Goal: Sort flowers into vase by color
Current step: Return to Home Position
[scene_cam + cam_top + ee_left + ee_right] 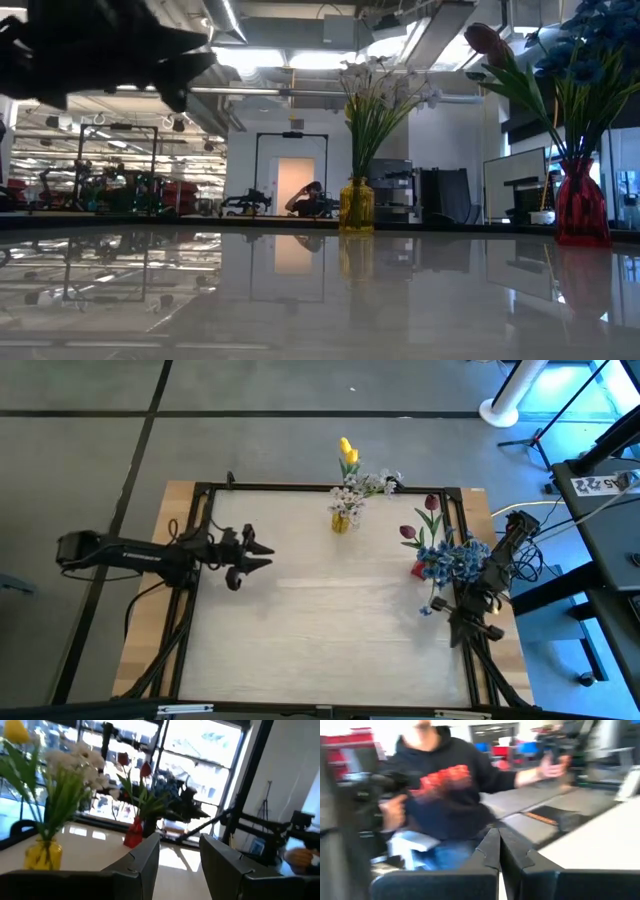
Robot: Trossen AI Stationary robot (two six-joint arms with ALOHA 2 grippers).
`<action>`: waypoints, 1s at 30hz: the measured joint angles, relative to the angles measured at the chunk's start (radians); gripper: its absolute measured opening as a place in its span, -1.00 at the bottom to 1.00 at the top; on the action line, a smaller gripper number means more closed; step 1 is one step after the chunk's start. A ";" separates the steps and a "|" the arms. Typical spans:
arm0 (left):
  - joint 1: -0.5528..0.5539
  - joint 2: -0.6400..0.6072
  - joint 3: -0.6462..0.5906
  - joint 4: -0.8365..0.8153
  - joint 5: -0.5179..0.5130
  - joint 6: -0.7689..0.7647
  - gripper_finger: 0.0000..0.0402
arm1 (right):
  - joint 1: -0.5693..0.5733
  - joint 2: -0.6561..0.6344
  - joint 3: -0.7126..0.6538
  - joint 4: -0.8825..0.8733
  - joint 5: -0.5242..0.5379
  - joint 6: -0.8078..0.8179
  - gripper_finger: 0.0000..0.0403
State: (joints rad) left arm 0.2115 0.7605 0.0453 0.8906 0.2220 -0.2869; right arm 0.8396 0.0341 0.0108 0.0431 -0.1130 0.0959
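Left gripper [270,556] raised, fingers apart; right gripper [478,628] closed.

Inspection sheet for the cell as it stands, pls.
Surface: white tabletop, glossy.
Job's things: yellow vase holds white sprigs and yellow tulips; red vase holds blue clusters and dark red tulips; no loose flowers seen.
Clutter: nothing seen.
Grippers: left gripper open, over the table's left side; right gripper shut, at the right edge.
Cables: cables loop at the table's right side.
Surroundings: person in dark hoodie beyond the table.
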 joint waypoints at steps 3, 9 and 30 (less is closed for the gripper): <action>0.027 -0.066 -0.035 0.004 0.007 -0.020 -0.33 | -0.040 0.000 -0.001 -0.002 0.088 0.001 -0.99; 0.095 -0.180 -0.038 -0.121 0.103 -0.026 -0.33 | -0.221 0.000 -0.001 -0.010 0.074 -0.021 -0.99; 0.092 -0.305 -0.037 -0.372 -0.119 0.091 -0.33 | -0.705 0.000 -0.003 0.010 -0.089 -0.004 -1.00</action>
State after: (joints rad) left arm 0.3036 0.4557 0.0082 0.5185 0.1034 -0.1959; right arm 0.1344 0.0338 0.0082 0.0532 -0.2018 0.0923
